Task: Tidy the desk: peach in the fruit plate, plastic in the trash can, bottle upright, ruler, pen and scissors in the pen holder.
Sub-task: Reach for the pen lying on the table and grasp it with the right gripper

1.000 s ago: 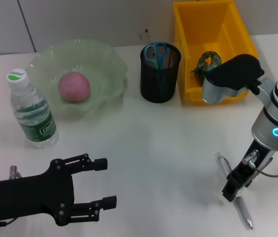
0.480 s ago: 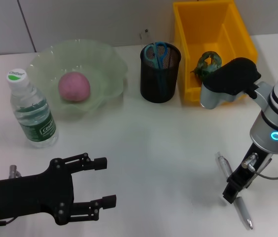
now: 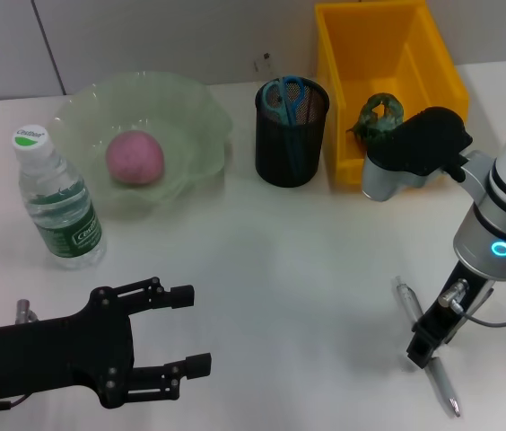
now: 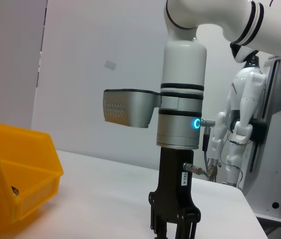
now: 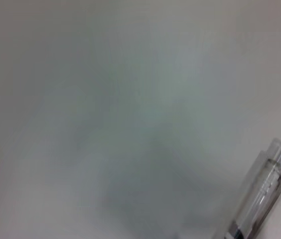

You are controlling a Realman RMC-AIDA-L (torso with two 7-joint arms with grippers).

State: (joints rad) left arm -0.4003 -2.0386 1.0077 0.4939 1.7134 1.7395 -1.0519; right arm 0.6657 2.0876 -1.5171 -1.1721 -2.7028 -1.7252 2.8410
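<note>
1. Pen lies flat on the desk at the near right, its tip pointing toward the near edge; the right wrist view shows its clear barrel resting on the white surface.
2. The right gripper is down directly over the middle of the pen, so the barrel shows on both sides of it. I cannot tell whether its fingers have closed on the pen or merely straddle it; in the left wrist view the gripper is cut off at the fingertips.
3. The left gripper hovers over the near left of the desk, fingers spread wide apart and holding nothing.
4. The peach sits inside the fruit plate at the far left.
5. The bottle stands upright just left of the plate, cap on.
6. The pen holder stands between the plate and the trash can, with the blue-handled scissors standing in it, handles up.
7. The trash can is at the far right, and a crumpled piece of greenish plastic lies inside it, next to the right arm's wrist housing.
8. I cannot make out the ruler from here.
</note>
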